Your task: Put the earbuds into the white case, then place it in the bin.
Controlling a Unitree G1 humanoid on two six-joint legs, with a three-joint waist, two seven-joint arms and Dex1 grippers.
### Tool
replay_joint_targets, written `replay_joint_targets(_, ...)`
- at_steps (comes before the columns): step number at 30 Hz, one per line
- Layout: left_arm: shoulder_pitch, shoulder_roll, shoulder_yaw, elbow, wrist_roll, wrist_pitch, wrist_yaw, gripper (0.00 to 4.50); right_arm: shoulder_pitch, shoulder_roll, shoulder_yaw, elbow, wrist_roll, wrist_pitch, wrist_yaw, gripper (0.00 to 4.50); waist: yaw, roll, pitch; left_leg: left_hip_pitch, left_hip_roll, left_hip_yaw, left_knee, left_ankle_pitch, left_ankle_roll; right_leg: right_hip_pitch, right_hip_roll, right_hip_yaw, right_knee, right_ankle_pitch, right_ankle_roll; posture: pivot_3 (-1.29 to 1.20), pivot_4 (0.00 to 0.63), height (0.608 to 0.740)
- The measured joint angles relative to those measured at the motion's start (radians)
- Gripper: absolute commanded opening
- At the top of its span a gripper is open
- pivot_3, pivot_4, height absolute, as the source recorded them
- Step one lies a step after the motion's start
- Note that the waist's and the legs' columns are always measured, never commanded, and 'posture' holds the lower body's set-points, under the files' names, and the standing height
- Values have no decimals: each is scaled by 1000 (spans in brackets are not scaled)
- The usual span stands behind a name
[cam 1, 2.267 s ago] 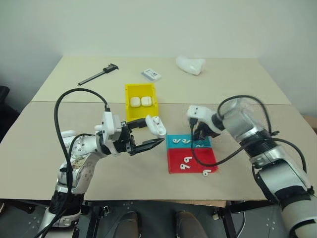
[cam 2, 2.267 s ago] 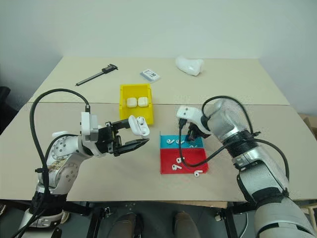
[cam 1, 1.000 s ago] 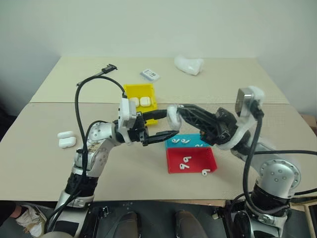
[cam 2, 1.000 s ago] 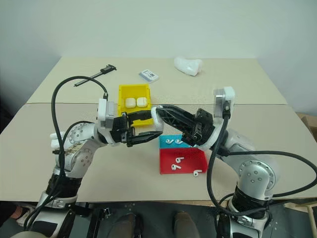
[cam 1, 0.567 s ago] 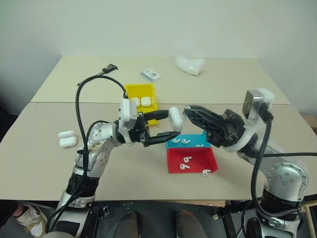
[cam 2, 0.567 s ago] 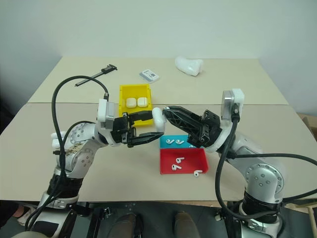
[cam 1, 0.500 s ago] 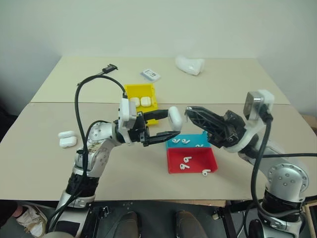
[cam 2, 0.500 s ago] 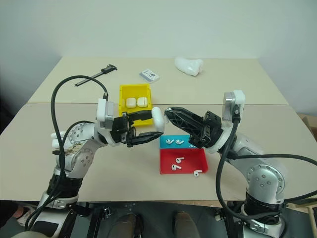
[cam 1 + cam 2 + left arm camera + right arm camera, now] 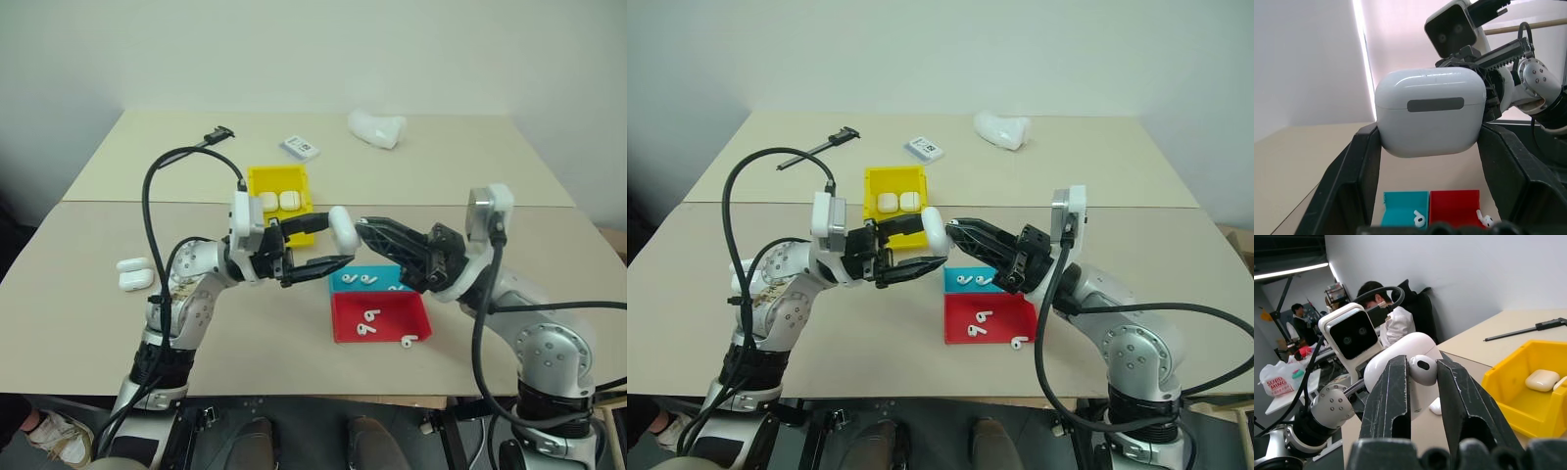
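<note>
1. Your left gripper (image 9: 318,246) holds the white case (image 9: 342,228) in the air above the table (image 9: 490,166), between the bin (image 9: 279,201) and the trays — in the left wrist view its lid looks open, with the case pinched across its sides.
2. Your right gripper (image 9: 1422,369) is nipped narrow on one earbud (image 9: 1422,369), carried right up against the case.
3. Progress, as I judge it: you are at the insertion step. The earbud is not yet seated, the case already has its lid open, and the drop into the bin is still to do.
4. Counts: the yellow bin already holds two cases (image 9: 278,201); one more case lies on the table out on your left side.
5. Loose earbuds: about three in the blue tray (image 9: 338,284), though they are hard to separate — two in the red tray (image 9: 416,324), and one on the table (image 9: 409,341) just beside the red tray's near edge.
</note>
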Motion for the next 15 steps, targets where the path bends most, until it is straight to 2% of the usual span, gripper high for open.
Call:
replay_joint_targets(8,-3,-8,-31,14,44,0,9,2727,-1,-38,7,-17,0,-5,-4,608,1,0,0,0,0,0,0,0,0,0,0,0,-1,0,0,0,150,740)
replay_joint_targets(15,-14,-21,-59,28,77,4,29,2727,-13,-47,63,-48,1,-8,-1,608,0,0,0,0,0,-1,0,0,0,0,0,0,-1,0,0,0,150,740)
